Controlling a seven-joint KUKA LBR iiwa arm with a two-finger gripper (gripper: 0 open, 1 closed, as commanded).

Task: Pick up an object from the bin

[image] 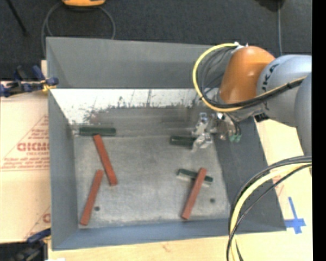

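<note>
The gripper (202, 136), its opening not discernible, is noted at the right end of a dark green stick (180, 141) near the bin (152, 69) back wall; grasping is judged in hand, firm closure before lifting being required.

I'm seeing the grey metal bin (152, 69) looking matt on its walls, its back wall showing dark scratches and its floor looking rough and speckled. The reddish-brown bars (105, 159) are looking matt and smooth (wood or plastic, I cannot tell). The arm's orange cover (243, 72) is shining glossy
</note>
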